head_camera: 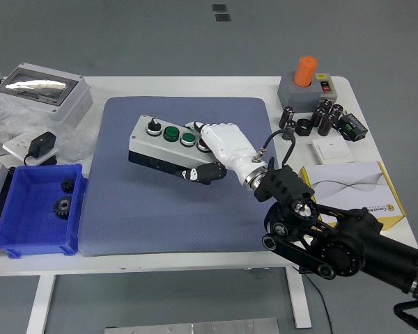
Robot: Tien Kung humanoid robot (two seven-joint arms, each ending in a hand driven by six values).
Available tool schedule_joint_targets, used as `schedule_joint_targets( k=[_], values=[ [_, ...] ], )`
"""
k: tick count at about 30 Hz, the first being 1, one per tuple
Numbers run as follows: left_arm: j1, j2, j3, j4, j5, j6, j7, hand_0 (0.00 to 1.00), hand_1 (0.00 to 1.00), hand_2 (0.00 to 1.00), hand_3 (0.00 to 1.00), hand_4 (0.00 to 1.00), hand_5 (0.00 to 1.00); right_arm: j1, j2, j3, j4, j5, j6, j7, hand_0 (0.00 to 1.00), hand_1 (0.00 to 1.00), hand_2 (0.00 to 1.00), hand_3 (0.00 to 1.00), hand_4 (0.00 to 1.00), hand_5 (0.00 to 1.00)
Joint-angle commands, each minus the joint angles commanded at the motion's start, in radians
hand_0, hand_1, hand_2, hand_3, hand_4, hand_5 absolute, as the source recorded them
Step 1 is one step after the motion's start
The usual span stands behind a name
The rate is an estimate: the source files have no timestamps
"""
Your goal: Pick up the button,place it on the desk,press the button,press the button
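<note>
One button box (161, 144) with a black knob and two green buttons, long axis running left-right, tilted over the blue mat (125, 202). Right hand (219, 149) is gripping its right end.

The button box (160, 147) is a long grey control station with a pale lid and a dark lower body. Along its top runs a row of controls: a black knob at the left end, then two green push buttons, with a further one at the right end mostly hidden. The box sits slightly tilted, its long axis running from about ten o'clock to four o'clock, over the upper middle of the blue-grey mat (139, 209); whether it touches the mat cannot be told.
</note>
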Motion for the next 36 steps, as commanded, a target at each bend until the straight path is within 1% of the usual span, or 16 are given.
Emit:
schedule_joint_targets(
  k=[4,5,6,10,12,17,22,28,29,34,35,36],
  values=[
    [-0.004,-0.001,-0.003,0.001,0.005,-0.001,-0.003,0.708,0.690,0.688,0.813,0.721,0.860,0.013,0.002,-0.059,-0.033,-0.048,0.000,0.078,0.053,0.253,0.397,0.380,0.123,0.002],
    [-0.004,-0.002,-0.003,0.001,0.005,-0.001,-0.004,0.707,0.690,0.687,0.812,0.723,0.860,0.015,0.004,-0.064,-0.041,-0.059,-0.004,0.092,0.101,0.271,0.400,0.365,0.088,0.002],
    [-0.004,-0.002,-0.003,0.001,0.006,-0.001,-0.003,0.707,0.690,0.687,0.812,0.723,0.860,0.017,0.007,-0.068,-0.049,-0.070,-0.009,0.107,0.101,0.271,0.400,0.365,0.088,0.002],
    [-0.003,-0.002,-0.004,0.000,0.007,-0.002,-0.002,0.707,0.690,0.687,0.812,0.723,0.860,0.021,0.015,-0.076,-0.073,-0.098,-0.019,0.130,0.101,0.271,0.400,0.365,0.088,0.002],
    [-0.003,-0.002,-0.004,0.000,0.007,-0.003,-0.003,0.706,0.688,0.684,0.811,0.726,0.859,0.021,0.019,-0.077,-0.089,-0.103,-0.022,0.134,0.112,0.266,0.397,0.383,0.103,0.002],
    [-0.002,-0.002,-0.004,0.000,0.008,-0.004,-0.005,0.705,0.689,0.684,0.811,0.726,0.859,0.013,0.029,-0.082,-0.121,-0.083,-0.024,0.122,0.120,0.272,0.394,0.373,0.104,0.002],
    [-0.002,-0.002,-0.005,0.002,0.008,-0.007,-0.009,0.705,0.689,0.684,0.811,0.726,0.859,0.002,0.035,-0.084,-0.130,-0.072,-0.013,0.086,0.120,0.272,0.394,0.373,0.104,0.002],
    [-0.003,-0.001,-0.005,0.004,0.008,-0.009,-0.013,0.704,0.688,0.683,0.809,0.727,0.862,-0.006,0.038,-0.076,-0.136,-0.080,0.001,0.063,0.130,0.278,0.392,0.372,0.099,0.002],
    [-0.003,-0.001,-0.005,0.004,0.009,-0.010,-0.014,0.704,0.686,0.683,0.809,0.727,0.860,-0.007,0.038,-0.073,-0.137,-0.082,0.008,0.058,0.136,0.288,0.391,0.372,0.124,0.002],
    [-0.004,-0.002,-0.005,0.006,0.008,-0.014,-0.016,0.704,0.686,0.683,0.809,0.727,0.860,-0.013,0.039,-0.062,-0.140,-0.087,0.039,0.043,0.136,0.288,0.391,0.372,0.124,0.002],
    [-0.003,-0.002,-0.004,0.006,0.008,-0.014,-0.016,0.704,0.685,0.683,0.808,0.730,0.860,-0.014,0.039,-0.061,-0.140,-0.088,0.044,0.041,0.165,0.327,0.427,0.379,0.180,0.002],
    [-0.003,-0.001,-0.004,0.006,0.008,-0.015,-0.016,0.704,0.685,0.683,0.808,0.730,0.860,-0.014,0.039,-0.059,-0.140,-0.090,0.048,0.039,0.165,0.327,0.427,0.379,0.180,0.002]
  ],
)
